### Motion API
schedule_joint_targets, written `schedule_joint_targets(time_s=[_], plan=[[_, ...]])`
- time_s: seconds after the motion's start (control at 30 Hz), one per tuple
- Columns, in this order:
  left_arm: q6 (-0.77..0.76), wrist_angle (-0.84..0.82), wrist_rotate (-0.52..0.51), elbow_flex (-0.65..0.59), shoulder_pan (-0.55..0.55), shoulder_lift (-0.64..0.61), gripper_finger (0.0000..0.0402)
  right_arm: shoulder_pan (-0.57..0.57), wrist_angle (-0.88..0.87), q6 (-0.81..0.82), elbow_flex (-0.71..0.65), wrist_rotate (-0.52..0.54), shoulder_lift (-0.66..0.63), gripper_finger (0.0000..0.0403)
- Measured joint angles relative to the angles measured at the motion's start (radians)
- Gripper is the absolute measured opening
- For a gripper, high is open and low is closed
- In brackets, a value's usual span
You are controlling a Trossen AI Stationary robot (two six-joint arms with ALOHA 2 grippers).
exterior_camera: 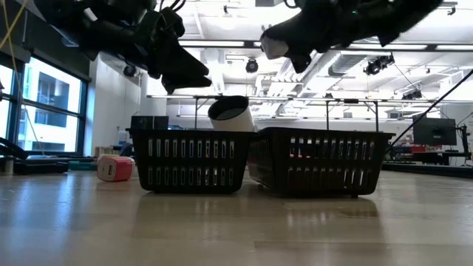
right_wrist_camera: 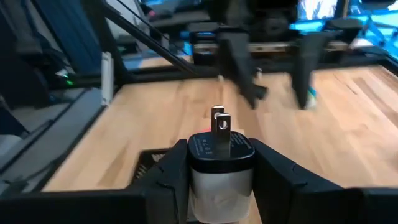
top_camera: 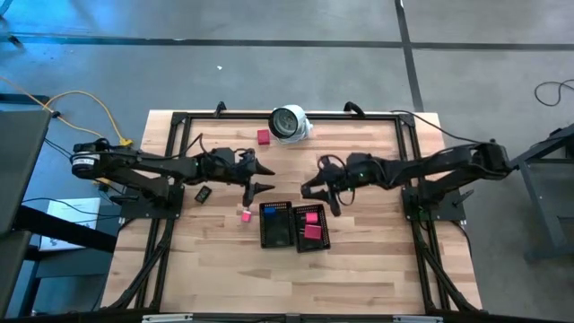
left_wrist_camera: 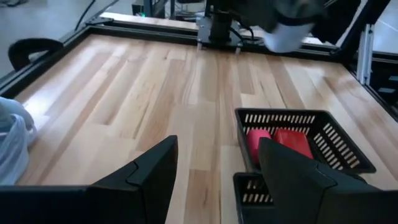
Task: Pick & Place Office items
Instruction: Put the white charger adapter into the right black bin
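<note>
Right gripper (right_wrist_camera: 214,171) is clamped on a white plug adapter (right_wrist_camera: 219,163), its metal prongs sticking up between the fingers; in the high view it hangs above the table just beside the right black tray (top_camera: 311,226), on the side toward the round white-and-grey object (top_camera: 290,123). That tray holds pink pieces (top_camera: 311,224). The left black tray (top_camera: 276,224), touching it, holds a blue piece (top_camera: 275,206). Left gripper (top_camera: 260,176) hovers near the left tray with its fingers spread and nothing between them. A pink piece (top_camera: 245,215) lies on the table just beside the left tray, and a red piece (top_camera: 263,136) sits next to the round object.
</note>
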Motion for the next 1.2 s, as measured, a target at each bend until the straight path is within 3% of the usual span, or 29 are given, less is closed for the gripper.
schedule_joint_targets(time_s=[0.3, 0.43, 0.87, 1.2], plan=[[0.000, 0.015, 0.021, 0.000, 0.006, 0.000, 0.0217, 0.156, 0.359, 0.112, -0.227, 0.231, 0.005, 0.0118], [-0.007, 0.044, 0.026, 0.000, 0.006, 0.000, 0.0217, 0.219, 0.432, 0.145, -0.251, 0.347, 0.061, 0.0118], [-0.030, 0.081, 0.075, 0.000, 0.000, 0.000, 0.0217, 0.261, 0.822, 0.192, -0.246, 0.372, 0.427, 0.0118], [-0.035, 0.099, 0.075, 0.000, 0.000, 0.000, 0.0217, 0.260, 0.787, 0.203, -0.206, 0.349, 0.482, 0.0118]])
